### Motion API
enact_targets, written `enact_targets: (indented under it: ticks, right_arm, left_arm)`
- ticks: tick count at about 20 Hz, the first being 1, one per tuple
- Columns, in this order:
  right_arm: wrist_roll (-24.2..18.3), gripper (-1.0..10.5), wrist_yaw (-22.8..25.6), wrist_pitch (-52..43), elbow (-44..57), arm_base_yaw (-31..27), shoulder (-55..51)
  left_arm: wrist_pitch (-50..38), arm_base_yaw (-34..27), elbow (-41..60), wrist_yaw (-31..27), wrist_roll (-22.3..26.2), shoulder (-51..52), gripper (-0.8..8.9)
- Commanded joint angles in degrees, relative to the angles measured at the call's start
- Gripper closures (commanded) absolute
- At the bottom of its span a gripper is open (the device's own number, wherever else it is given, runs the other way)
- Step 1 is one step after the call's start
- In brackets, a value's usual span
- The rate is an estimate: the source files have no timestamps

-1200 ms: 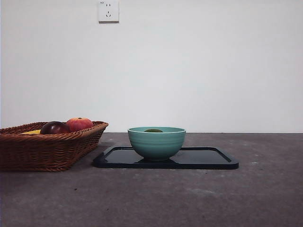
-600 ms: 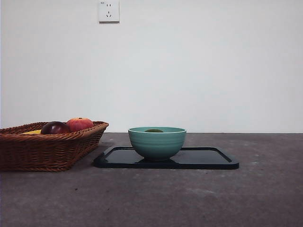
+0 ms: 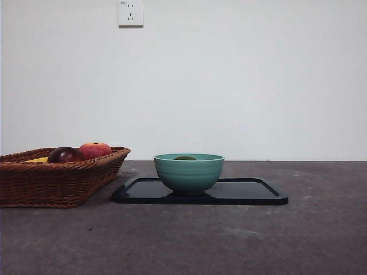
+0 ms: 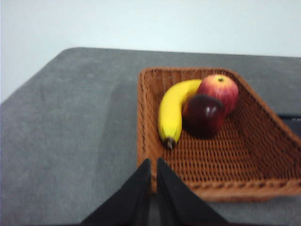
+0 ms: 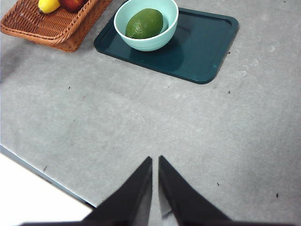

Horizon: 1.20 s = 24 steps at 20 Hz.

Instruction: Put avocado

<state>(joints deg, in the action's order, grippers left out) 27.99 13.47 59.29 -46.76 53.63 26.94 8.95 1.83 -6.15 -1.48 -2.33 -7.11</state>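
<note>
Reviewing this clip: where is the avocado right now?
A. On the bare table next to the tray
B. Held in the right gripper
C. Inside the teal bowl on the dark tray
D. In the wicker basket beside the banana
C: the right wrist view shows the avocado lying inside the teal bowl, which stands on the dark tray.

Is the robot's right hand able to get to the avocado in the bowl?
Probably yes. The avocado lies uncovered in the open teal bowl on the dark tray, and only bare table lies between it and the right hand. The hand is closed and would need to open first.
</note>
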Motion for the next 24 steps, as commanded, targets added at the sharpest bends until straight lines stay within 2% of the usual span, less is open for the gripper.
enact_targets:
  ticks: [1, 8, 13, 17, 24]
  right_arm:
    - [0.48, 9.3, 0.11, -0.61, -0.46, 0.63, 0.15]
    - [0.48, 9.3, 0.09, -0.61, -0.46, 0.63, 0.15]
    - [0.48, 9.3, 0.09, -0.61, -0.46, 0.63, 0.17]
    - [0.48, 9.3, 0.09, -0.61, -0.46, 0.63, 0.17]
    - [0.48, 9.3, 0.09, -0.61, -0.46, 0.63, 0.15]
  left_arm:
    - [-1.25, 0.96, 2.56, 0.07, -0.31, 3.26, 7.95]
    - [1.03, 3.58, 5.53, -0.07, 0.35, 6.93, 7.95]
    - [2.08, 3.39, 5.53, -0.11, 0.50, 6.93, 7.95]
    - [2.08, 2.91, 5.53, -0.26, 3.58, 6.93, 7.95]
    - [1.90, 2.91, 5.53, -0.26, 3.32, 6.93, 7.95]
